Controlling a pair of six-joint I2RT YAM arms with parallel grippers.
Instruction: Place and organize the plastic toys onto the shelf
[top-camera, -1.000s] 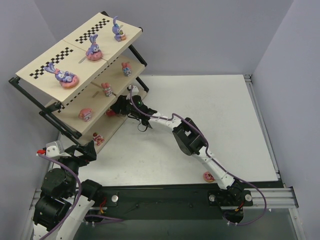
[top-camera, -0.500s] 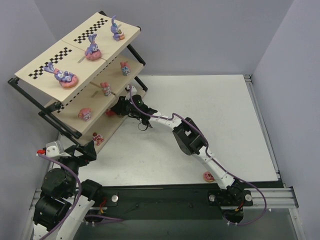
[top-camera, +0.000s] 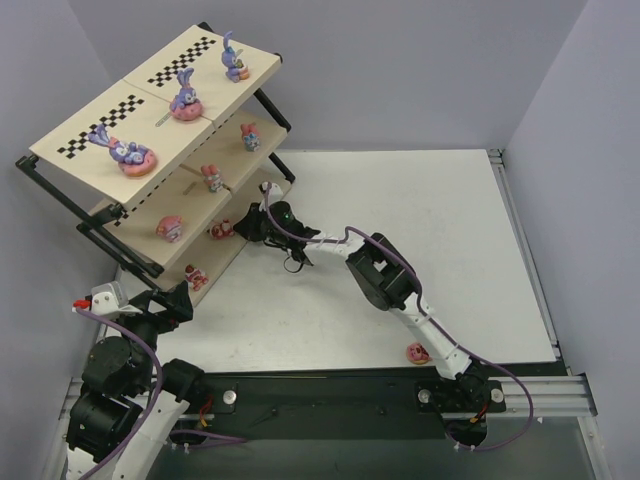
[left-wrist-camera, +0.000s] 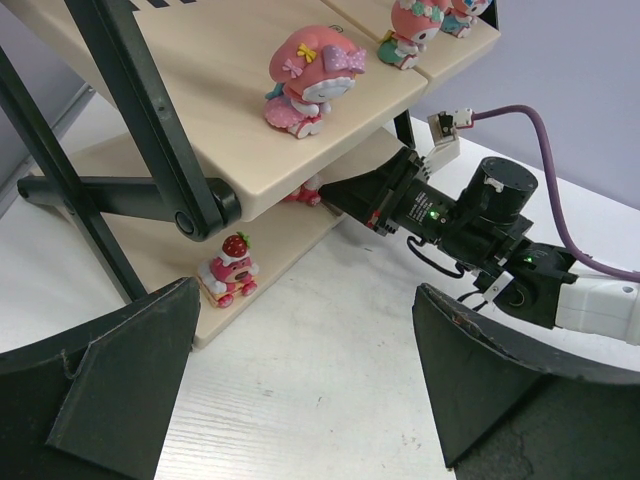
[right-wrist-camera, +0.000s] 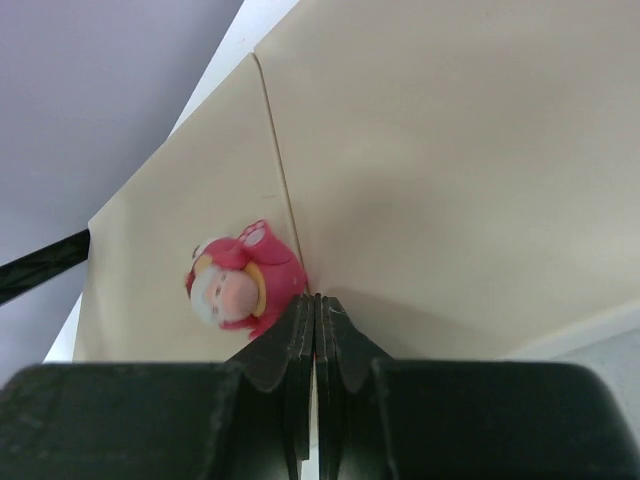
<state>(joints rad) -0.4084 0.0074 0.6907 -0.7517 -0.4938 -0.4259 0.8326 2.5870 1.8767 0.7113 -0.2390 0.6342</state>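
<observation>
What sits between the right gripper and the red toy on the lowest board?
Nothing; right wrist view shows the red toy directly beside the shut right gripper tips.

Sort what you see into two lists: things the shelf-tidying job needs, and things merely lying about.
Job: shelf, purple bunnies, red figure by the right fingers, strawberry-topped figure, pink figure on the table.
Not part of it: purple cable, metal rail.

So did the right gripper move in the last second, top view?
Yes. The right gripper has backed off rightward, away from the shelf. Its fingers are now shut, with the red toy left on the bottom board beside them.
</observation>
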